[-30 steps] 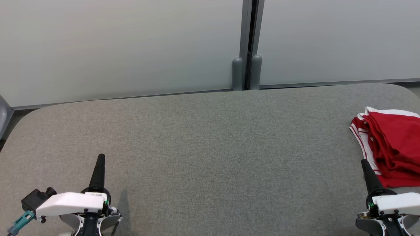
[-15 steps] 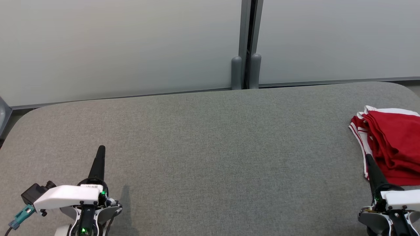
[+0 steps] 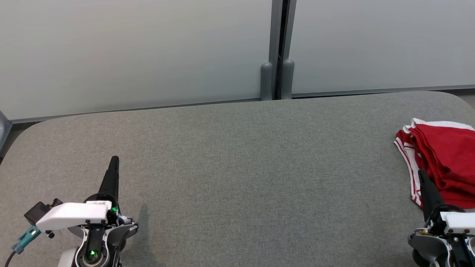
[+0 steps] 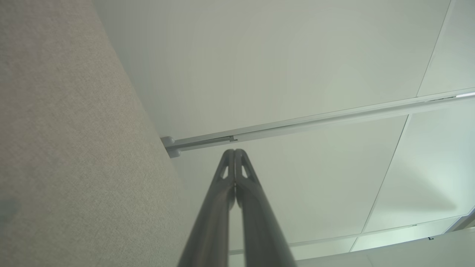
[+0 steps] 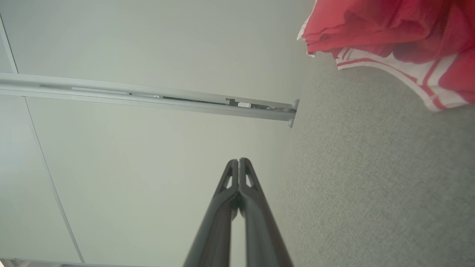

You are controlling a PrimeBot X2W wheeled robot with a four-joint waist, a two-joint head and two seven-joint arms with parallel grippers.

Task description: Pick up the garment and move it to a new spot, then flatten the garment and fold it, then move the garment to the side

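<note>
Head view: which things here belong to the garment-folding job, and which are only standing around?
For the job: red garment, bunched at the right end of the grey table; left hand and right hand, both shut.
Only standing around: frosted panels behind the table; two grey posts between them.

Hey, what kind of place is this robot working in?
Probably an office or lab: a grey fabric-covered table sits before frosted glass partition panels joined by a grey metal post.
</note>
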